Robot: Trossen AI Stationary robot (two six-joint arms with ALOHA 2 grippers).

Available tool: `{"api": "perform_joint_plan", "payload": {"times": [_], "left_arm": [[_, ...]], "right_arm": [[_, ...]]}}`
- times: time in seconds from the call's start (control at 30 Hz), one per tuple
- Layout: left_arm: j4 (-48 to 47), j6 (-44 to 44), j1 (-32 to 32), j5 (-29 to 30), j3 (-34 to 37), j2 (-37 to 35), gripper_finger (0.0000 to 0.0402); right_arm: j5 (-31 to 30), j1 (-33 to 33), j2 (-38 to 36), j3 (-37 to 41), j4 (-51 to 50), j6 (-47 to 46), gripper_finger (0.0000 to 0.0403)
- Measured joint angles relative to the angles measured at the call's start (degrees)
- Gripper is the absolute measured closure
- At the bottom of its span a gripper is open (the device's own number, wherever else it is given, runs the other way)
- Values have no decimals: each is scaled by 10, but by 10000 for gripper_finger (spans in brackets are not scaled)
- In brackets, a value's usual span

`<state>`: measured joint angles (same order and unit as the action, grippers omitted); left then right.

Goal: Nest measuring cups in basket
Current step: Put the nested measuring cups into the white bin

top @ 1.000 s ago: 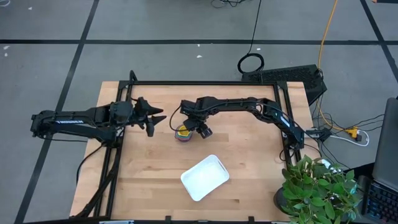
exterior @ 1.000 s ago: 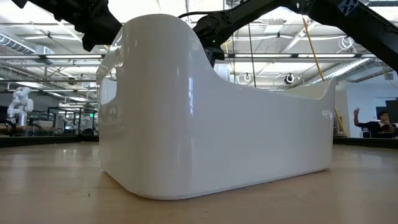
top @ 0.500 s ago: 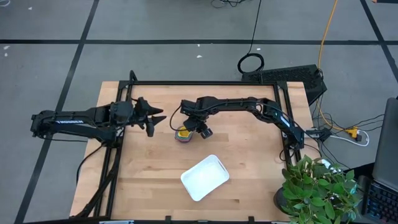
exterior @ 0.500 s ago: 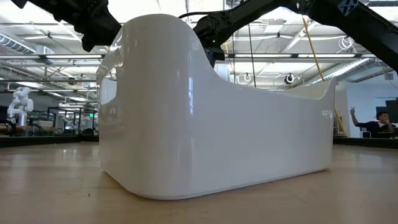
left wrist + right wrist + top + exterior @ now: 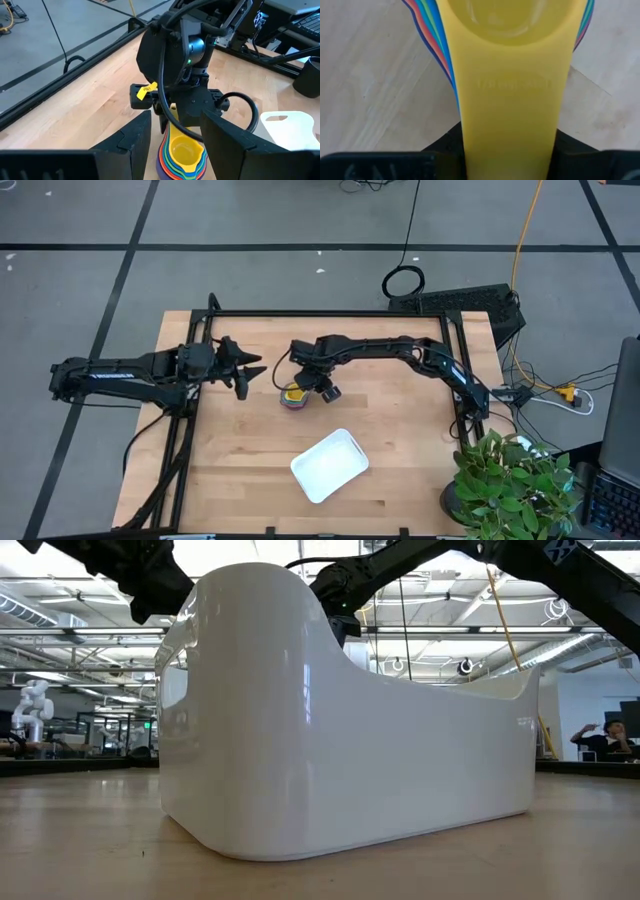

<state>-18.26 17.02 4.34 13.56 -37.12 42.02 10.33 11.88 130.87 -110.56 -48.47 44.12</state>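
right tool (image 5: 309, 388) gripping measuring cups (image 5: 293, 395), angled down

Wood table (image 5: 400, 460) w/ white basket (image 5: 329, 465), nested measuring cups (image 5: 293, 395).

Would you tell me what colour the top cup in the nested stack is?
Yellow; the top measuring cup shows best in the left wrist view.

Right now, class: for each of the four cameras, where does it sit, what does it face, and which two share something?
High: overhead, facing down on the wooden table; both arms show.
Low: at tabletop height, facing the shallow white plastic basket; arms overhead.
Left wrist: on the waiting left arm, facing the right gripper over the nested stack of coloured plastic measuring cups.
Right wrist: looks down the yellow cup's handle between its fingers.
Both wrist views share the stack.
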Motion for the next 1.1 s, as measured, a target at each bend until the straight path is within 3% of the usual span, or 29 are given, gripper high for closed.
{"api": "perform_joint_plan", "payload": {"times": [0.9, 1.1], "left_arm": [[-5, -5, 0, 6, 0, 0, 231], [-5, -8, 0, 6, 0, 0, 231]], "right_arm": [[33, 4, -24, 6, -19, -13, 282], [33, 4, -24, 16, -24, -10, 224]]}}
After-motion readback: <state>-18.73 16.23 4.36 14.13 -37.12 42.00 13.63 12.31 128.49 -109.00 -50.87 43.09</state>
